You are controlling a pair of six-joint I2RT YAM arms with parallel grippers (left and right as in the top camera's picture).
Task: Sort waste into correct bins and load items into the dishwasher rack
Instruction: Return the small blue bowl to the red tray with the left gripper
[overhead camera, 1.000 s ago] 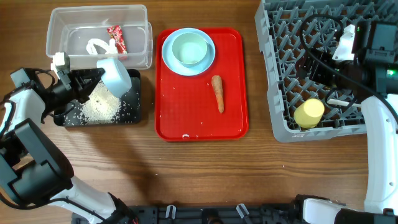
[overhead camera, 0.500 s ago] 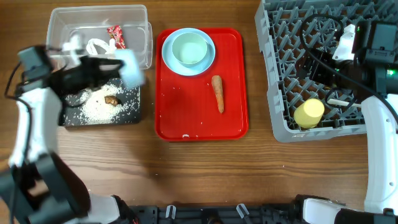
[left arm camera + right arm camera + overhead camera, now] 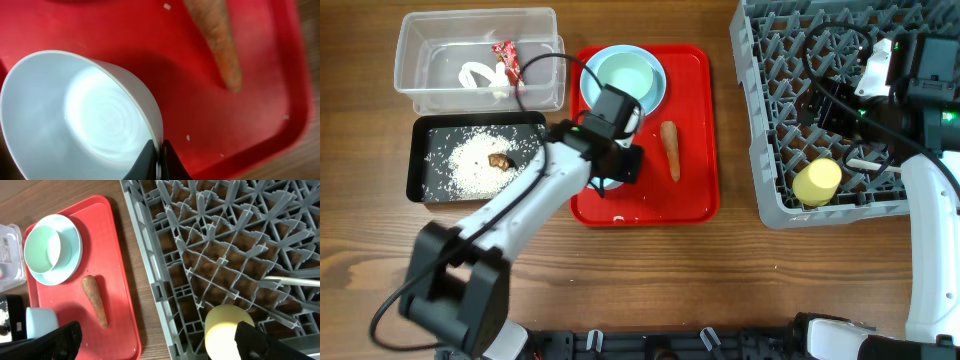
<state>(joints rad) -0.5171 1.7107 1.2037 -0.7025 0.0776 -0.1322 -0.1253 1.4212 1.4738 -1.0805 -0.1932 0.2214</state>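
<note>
Bowl (image 3: 75,115), empty, its rim gripped in the left tool (image 3: 159,150) over the tray (image 3: 125,30); best set down on the red tray here. Right tool (image 3: 155,347) released.

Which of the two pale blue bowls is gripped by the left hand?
The bowl over the red tray, beside the carrot: the left hand pinches its rim. The other bowl sits untouched on the plate.

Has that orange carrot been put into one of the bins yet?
No, the carrot lies on the red tray, outside both the clear bin and the black bin.
</note>
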